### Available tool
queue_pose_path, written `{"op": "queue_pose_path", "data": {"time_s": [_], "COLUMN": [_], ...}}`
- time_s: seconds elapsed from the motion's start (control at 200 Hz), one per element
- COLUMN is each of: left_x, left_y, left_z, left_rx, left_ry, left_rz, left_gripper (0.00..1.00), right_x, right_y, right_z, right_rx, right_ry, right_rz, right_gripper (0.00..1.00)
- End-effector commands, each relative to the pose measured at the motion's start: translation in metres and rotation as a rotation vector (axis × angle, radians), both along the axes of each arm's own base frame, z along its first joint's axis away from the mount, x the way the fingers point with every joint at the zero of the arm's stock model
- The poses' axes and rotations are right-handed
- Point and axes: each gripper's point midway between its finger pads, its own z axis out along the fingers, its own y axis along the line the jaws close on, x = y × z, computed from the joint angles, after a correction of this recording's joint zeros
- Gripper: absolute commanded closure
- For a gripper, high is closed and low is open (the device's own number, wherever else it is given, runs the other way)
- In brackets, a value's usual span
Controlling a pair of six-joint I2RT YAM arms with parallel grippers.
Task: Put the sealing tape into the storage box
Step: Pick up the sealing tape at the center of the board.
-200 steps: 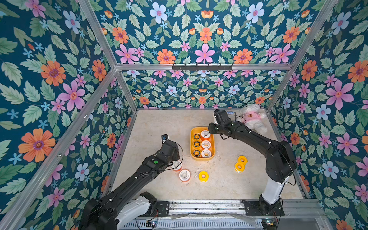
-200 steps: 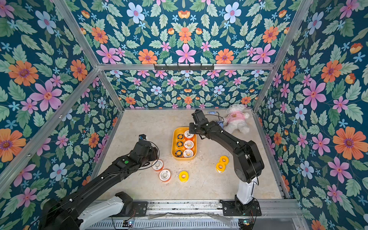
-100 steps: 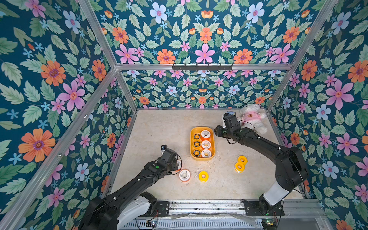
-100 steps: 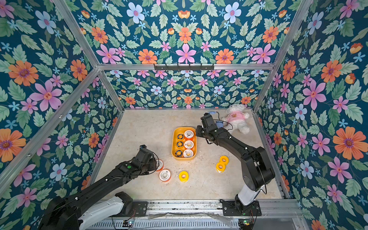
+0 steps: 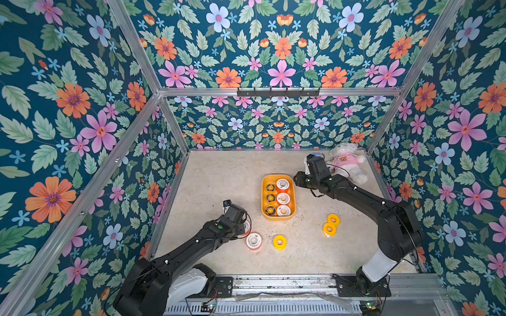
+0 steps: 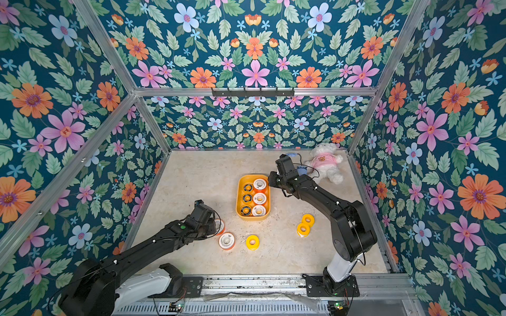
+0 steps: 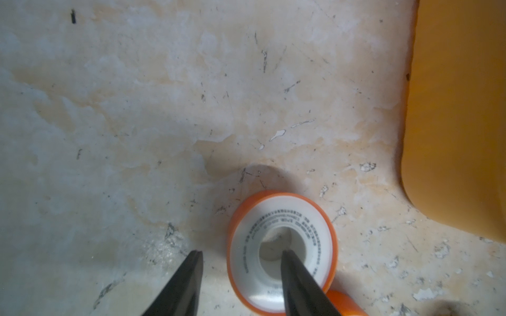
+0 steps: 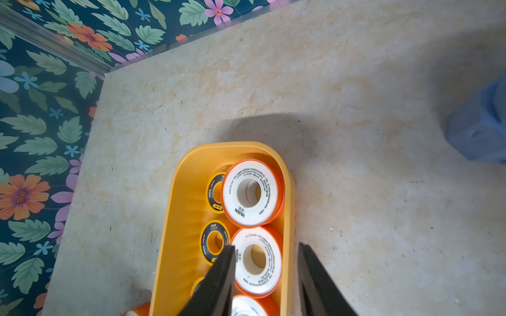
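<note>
The yellow-orange storage box (image 5: 278, 217) (image 8: 175, 219) holds three black-and-yellow rings beside three white-faced, orange-rimmed rolls of sealing tape. My left gripper (image 7: 242, 253) is open and low over a white-and-orange roll (image 7: 282, 246) (image 5: 247, 226). One finger sits in its core hole and the other stands outside its rim, a small gap away. A second such roll (image 5: 253, 241) lies just in front. Loose yellow rolls lie on the floor (image 5: 279, 242) (image 5: 333, 219) (image 5: 328, 229). My right gripper (image 8: 267, 245) hangs open and empty over the box's right wall.
A white teddy bear in pink (image 5: 346, 164) lies at the back right. A blue gadget (image 8: 482, 123) sits next to it, close to my right wrist. Flowered walls close in the marble floor on three sides, and a metal rail (image 5: 273, 284) runs along the front.
My left arm has come forward and down onto the white-and-orange roll, and its jaws have narrowed. My right wrist has drawn slightly right, away from the box's far end.
</note>
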Motion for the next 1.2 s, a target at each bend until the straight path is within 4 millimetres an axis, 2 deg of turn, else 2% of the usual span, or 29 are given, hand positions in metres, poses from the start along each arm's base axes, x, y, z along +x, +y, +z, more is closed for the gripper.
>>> {"op": "queue_pose_path", "data": {"time_s": [0.0, 0.41, 0.75, 0.87, 1.025, 1.195], "left_x": [0.003, 0.000, 0.003, 0.005, 0.007, 0.013], "left_y": [0.000, -0.003, 0.003, 0.003, 0.005, 0.007], "left_z": [0.000, -0.019, -0.029, -0.032, -0.034, -0.019], "left_rx": [0.009, 0.035, 0.096, 0.106, 0.132, 0.133], "left_ry": [-0.006, 0.062, 0.091, 0.094, 0.100, 0.051], "left_rz": [-0.004, -0.022, 0.000, 0.001, 0.001, 0.016], "left_gripper": [0.50, 0.54, 0.56, 0.59, 0.67, 0.76], "right_x": [0.001, 0.002, -0.001, -0.002, -0.008, -0.015], "right_y": [0.001, 0.001, 0.003, 0.006, 0.010, 0.013], "right_z": [0.001, -0.002, -0.010, -0.012, -0.023, -0.033], "right_rx": [0.000, -0.009, -0.009, 0.003, 0.018, 0.034], "right_ry": [0.001, 0.006, 0.027, 0.033, 0.061, 0.085], "right_rz": [0.003, 0.002, 0.014, 0.028, 0.053, 0.078], "right_gripper": [0.57, 0.57, 0.57, 0.56, 0.56, 0.57]}}
